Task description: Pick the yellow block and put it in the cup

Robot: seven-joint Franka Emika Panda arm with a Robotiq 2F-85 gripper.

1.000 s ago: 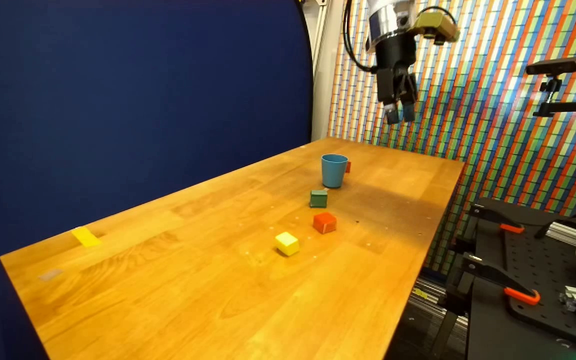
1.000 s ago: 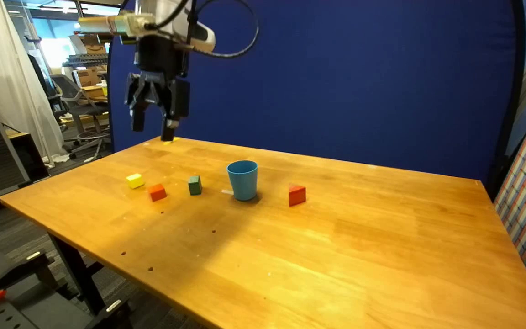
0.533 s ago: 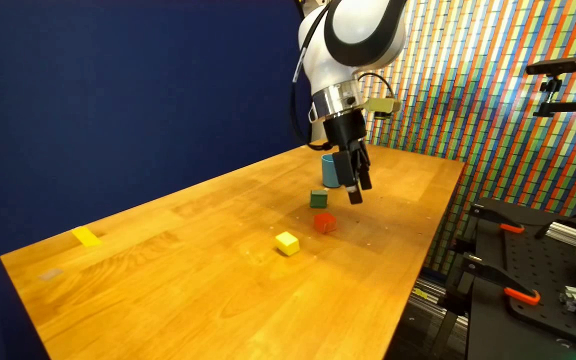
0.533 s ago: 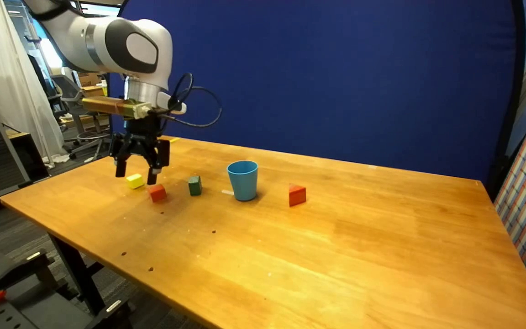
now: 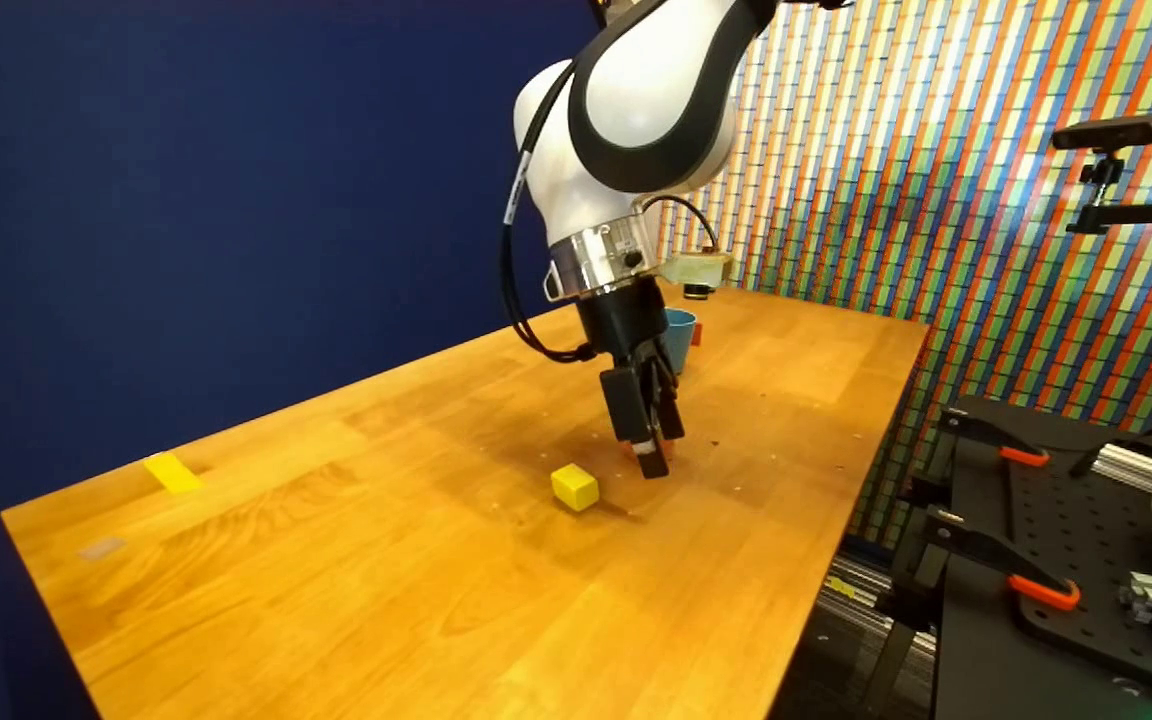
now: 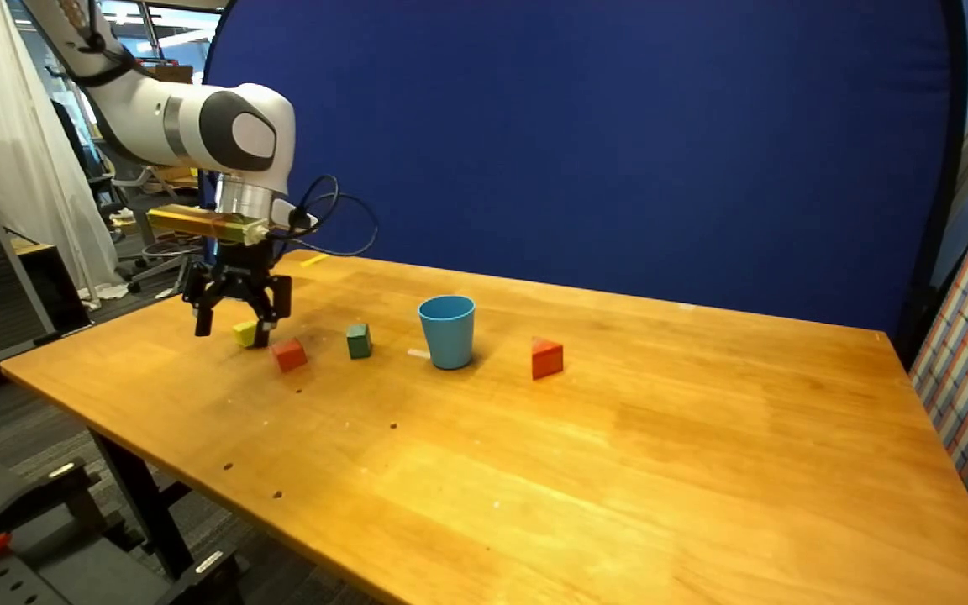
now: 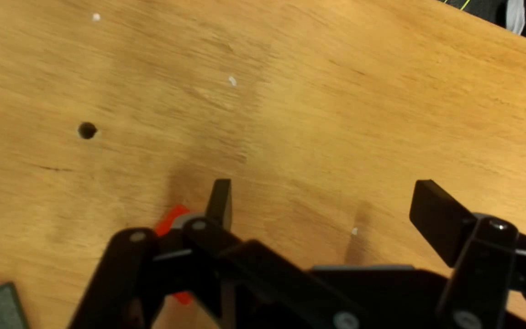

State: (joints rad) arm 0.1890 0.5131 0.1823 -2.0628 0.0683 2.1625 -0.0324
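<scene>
The yellow block (image 5: 574, 488) is a small bright cube on the wooden table; it also shows in an exterior view (image 6: 244, 334), partly behind a finger. It is out of view in the wrist view. The blue cup (image 6: 449, 336) stands upright; in an exterior view it is partly hidden behind the gripper (image 5: 678, 340). My gripper (image 5: 663, 455) points down, low above the table, beside the yellow block and close to the red block. In the wrist view my gripper (image 7: 322, 187) is open, with bare wood between its fingers.
The red block (image 6: 289, 355) lies near the yellow block, partly behind a finger in the wrist view (image 7: 171, 219). A green block (image 6: 358, 341) stands between the red block and the cup. A red wedge (image 6: 546, 359) stands past the cup. Yellow tape (image 5: 173, 473) marks the table edge.
The arm has come down from high above the table and moved toward the yellow block, past the cup and green block. The blocks and cup have not moved. The gripper stays open.
</scene>
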